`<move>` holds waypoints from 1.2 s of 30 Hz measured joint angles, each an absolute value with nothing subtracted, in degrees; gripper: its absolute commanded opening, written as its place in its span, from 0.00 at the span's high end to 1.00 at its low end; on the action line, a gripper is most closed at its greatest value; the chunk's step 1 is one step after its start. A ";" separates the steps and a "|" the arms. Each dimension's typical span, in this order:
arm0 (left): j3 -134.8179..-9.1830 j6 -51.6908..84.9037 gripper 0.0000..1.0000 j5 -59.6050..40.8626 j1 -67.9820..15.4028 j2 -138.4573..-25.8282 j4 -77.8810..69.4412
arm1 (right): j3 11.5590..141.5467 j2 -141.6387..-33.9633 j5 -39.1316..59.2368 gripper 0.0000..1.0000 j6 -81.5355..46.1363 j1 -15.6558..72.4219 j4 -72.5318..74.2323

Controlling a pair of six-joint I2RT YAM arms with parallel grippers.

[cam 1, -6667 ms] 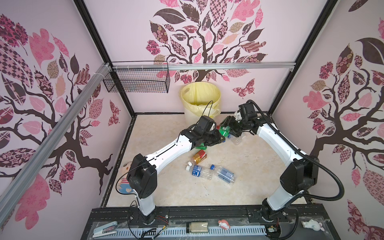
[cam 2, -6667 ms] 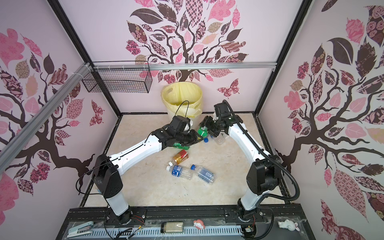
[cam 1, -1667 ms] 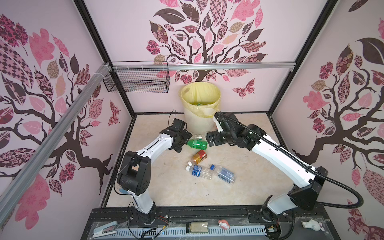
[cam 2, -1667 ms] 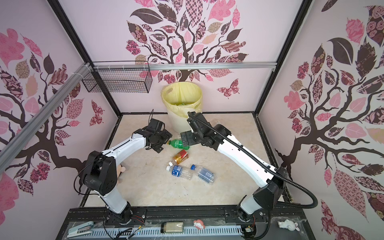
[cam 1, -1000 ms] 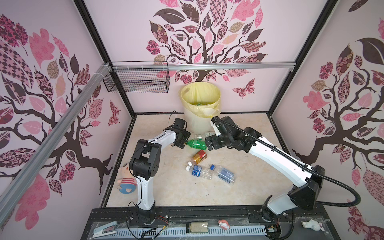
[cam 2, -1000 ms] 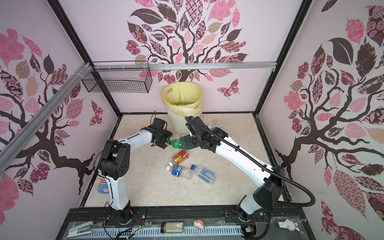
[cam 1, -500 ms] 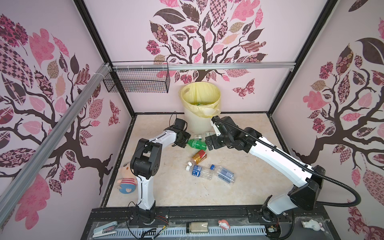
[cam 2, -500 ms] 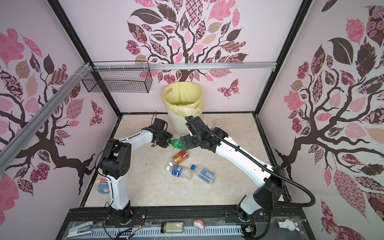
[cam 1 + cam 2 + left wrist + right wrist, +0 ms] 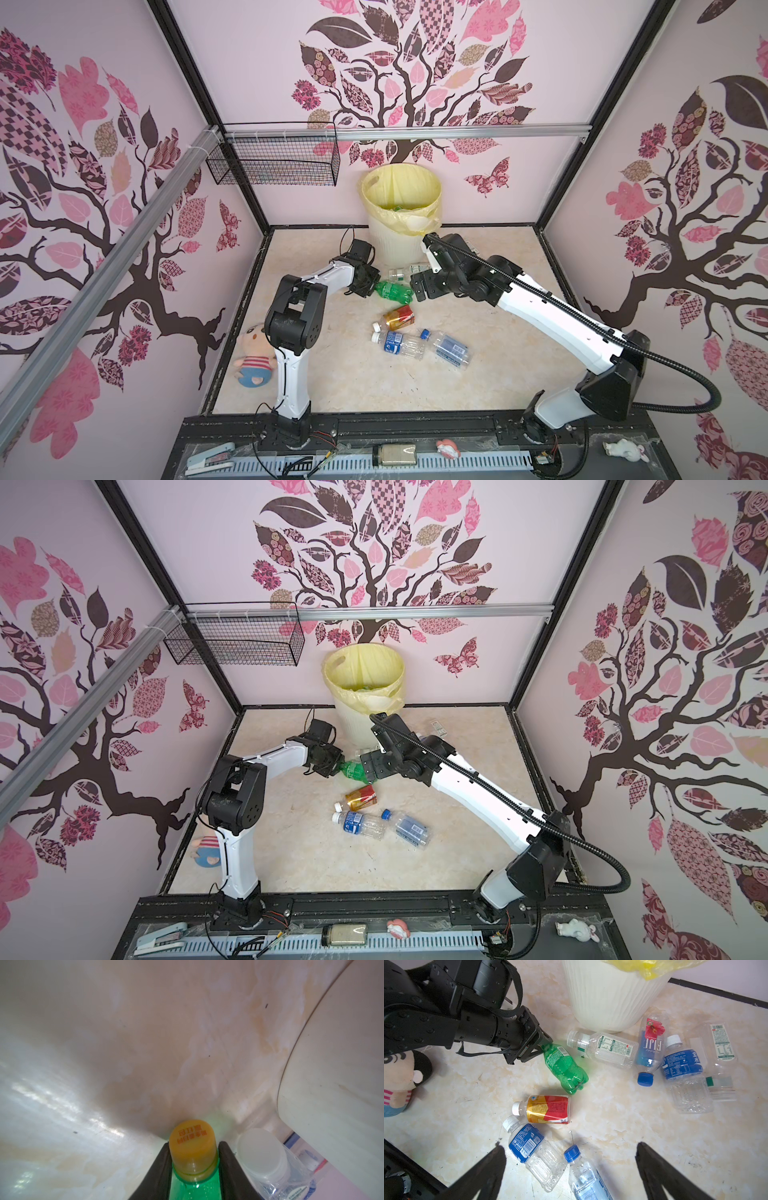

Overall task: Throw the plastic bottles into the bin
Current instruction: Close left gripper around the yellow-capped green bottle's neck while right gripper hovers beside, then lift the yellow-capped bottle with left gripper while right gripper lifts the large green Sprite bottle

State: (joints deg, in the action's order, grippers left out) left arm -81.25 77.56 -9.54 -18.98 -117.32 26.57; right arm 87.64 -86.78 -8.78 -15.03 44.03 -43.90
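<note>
Because the green bottle (image 9: 564,1068) lies on the table (image 9: 478,374) near the bin (image 9: 395,249), the left claw (image 9: 193,1147) is clamped on its neck, evidently for lifting; the right claw (image 9: 570,1146) gapes empty

Saw a beige marbled tabletop (image 9: 478,395). Found a bin (image 9: 392,249) at its back edge, clear bottles (image 9: 610,1049) crowded by the bin's base, a green bottle (image 9: 392,291), an amber bottle (image 9: 399,318) and two blue-labelled bottles (image 9: 401,345) mid-tabletop, a doll (image 9: 251,359) at the left edge.
</note>
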 measured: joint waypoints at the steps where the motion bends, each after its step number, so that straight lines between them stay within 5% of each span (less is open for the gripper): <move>1: -81.25 77.47 0.71 -9.56 -18.98 -117.32 26.61 | 87.64 -86.78 -8.80 0.00 -15.00 44.03 -43.90; 22: -82.89 68.88 0.79 -10.48 -18.98 -112.92 28.16 | 85.54 -86.41 -7.01 0.00 -15.40 41.76 -43.44; 36: -92.07 53.84 0.80 -10.79 -20.34 -104.51 36.67 | 85.56 -86.30 3.64 0.00 -16.73 37.52 -40.88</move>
State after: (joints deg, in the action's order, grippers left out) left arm -92.07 53.84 -10.79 -20.34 -104.51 36.67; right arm 85.56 -86.30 3.64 -16.73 37.52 -40.88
